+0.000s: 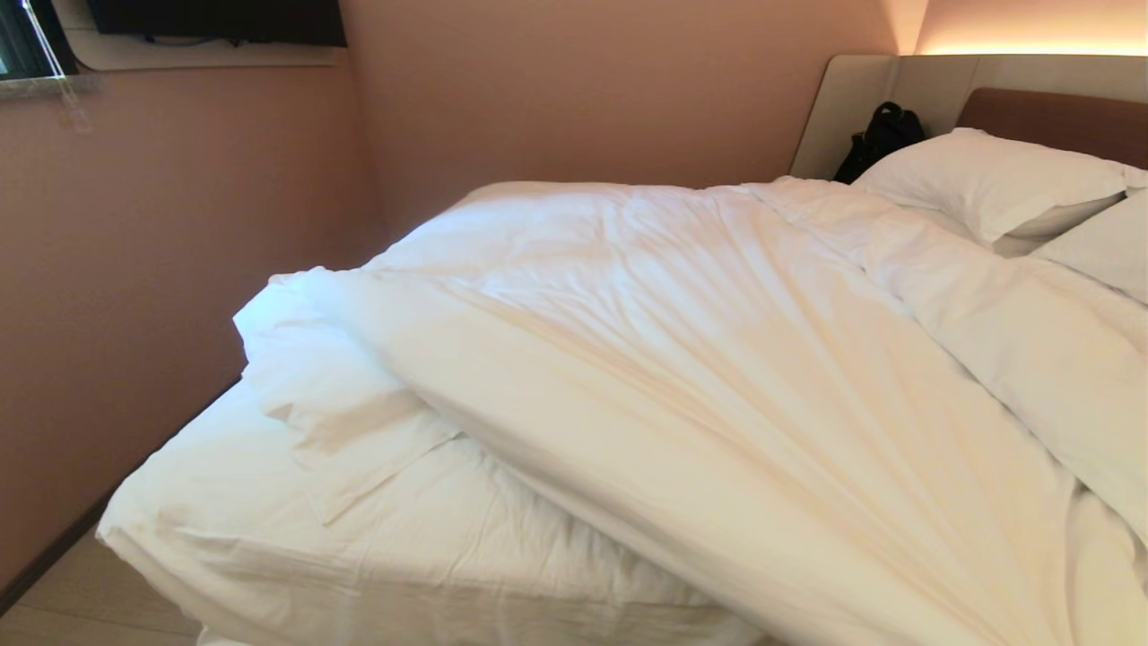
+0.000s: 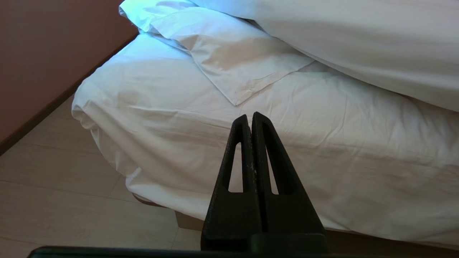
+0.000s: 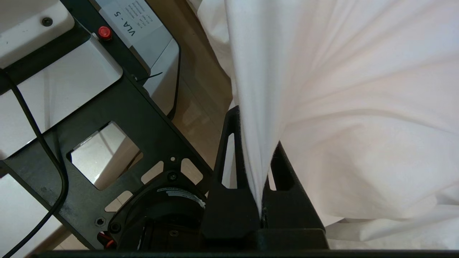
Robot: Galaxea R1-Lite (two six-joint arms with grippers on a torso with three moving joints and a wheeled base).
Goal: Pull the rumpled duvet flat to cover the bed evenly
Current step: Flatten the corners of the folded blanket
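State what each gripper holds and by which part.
The right gripper is shut on a bunched fold of the duvet at its edge. The left gripper holds nothing, its jaws closed together.

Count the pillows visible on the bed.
2: one pillow against the headboard, a second pillow beside it, cut off by the frame edge. The duvet may hide others.
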